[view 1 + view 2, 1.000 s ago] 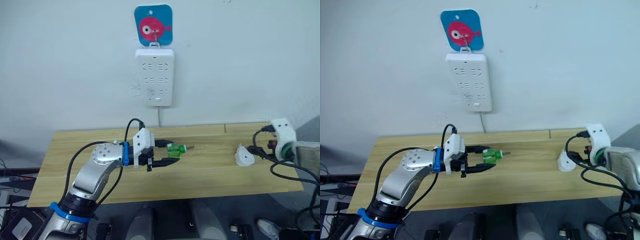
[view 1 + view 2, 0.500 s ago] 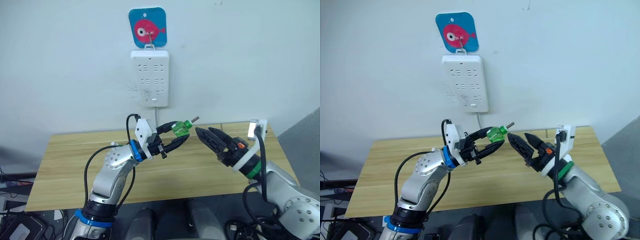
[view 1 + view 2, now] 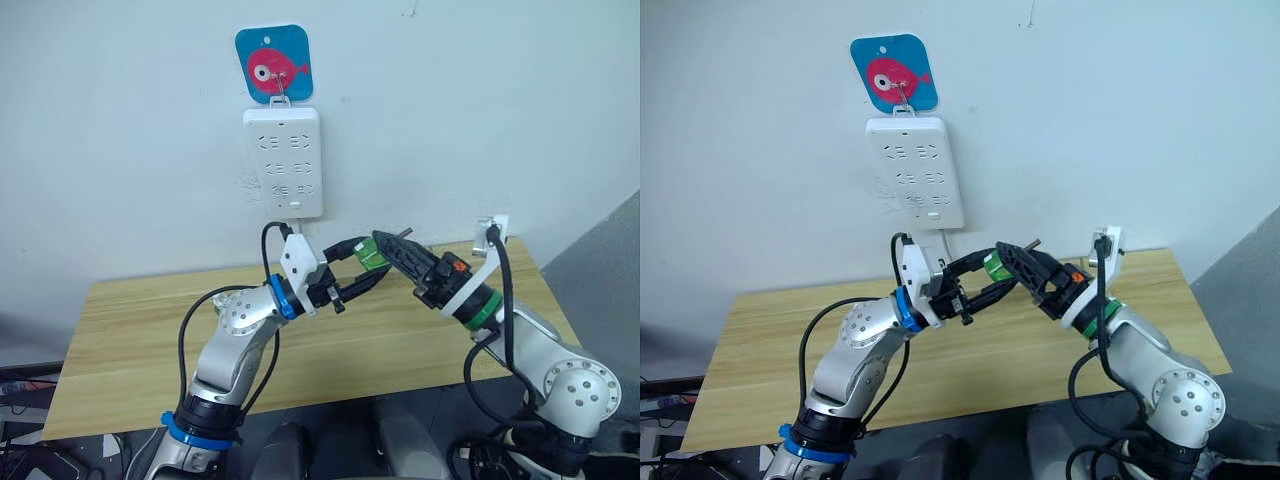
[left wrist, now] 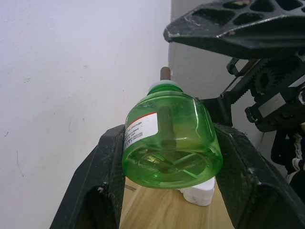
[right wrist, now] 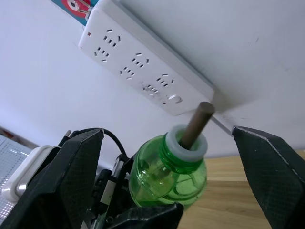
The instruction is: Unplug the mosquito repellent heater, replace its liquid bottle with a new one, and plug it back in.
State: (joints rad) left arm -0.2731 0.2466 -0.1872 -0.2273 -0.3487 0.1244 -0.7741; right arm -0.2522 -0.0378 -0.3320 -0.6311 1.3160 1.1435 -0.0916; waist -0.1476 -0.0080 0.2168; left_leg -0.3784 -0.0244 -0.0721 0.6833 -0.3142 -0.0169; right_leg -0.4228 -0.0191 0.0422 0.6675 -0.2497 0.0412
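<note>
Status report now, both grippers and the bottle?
Left gripper shut on green bottle, held above table. Right gripper open around bottle neck. Nothing in the way.

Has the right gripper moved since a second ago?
Yes. The right gripper rose from the wooden table's right end and now flanks the green bottle.

The right gripper (image 5: 167,157) has moved in around the green bottle (image 4: 171,138) that the left gripper (image 4: 169,157) raised.

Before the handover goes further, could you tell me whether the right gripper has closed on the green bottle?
Open: in the right wrist view its two fingers stand apart on either side of the green bottle, which the left gripper clamps.
</note>
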